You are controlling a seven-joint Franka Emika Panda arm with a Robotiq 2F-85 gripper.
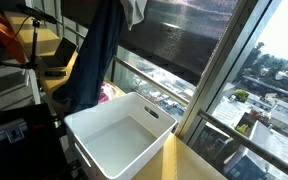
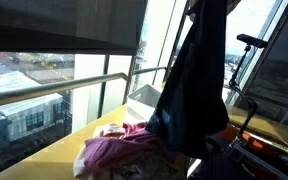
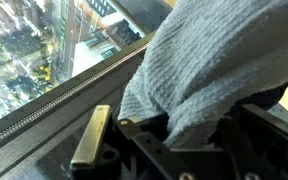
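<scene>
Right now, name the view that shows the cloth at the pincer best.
Wrist view: the cloth fills the frame, sunlit, and its pale blue knit weave is sharp. Of the exterior views, only the first shows any of the same cloth, just a pale edge at the top, with the weave unreadable.

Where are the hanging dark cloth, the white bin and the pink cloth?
hanging dark cloth [image 1: 92, 55], in an exterior view, middle of the drape.
white bin [image 1: 149, 160], in an exterior view, near outer wall.
pink cloth [image 2: 119, 150], in an exterior view, middle of the heap.
</scene>
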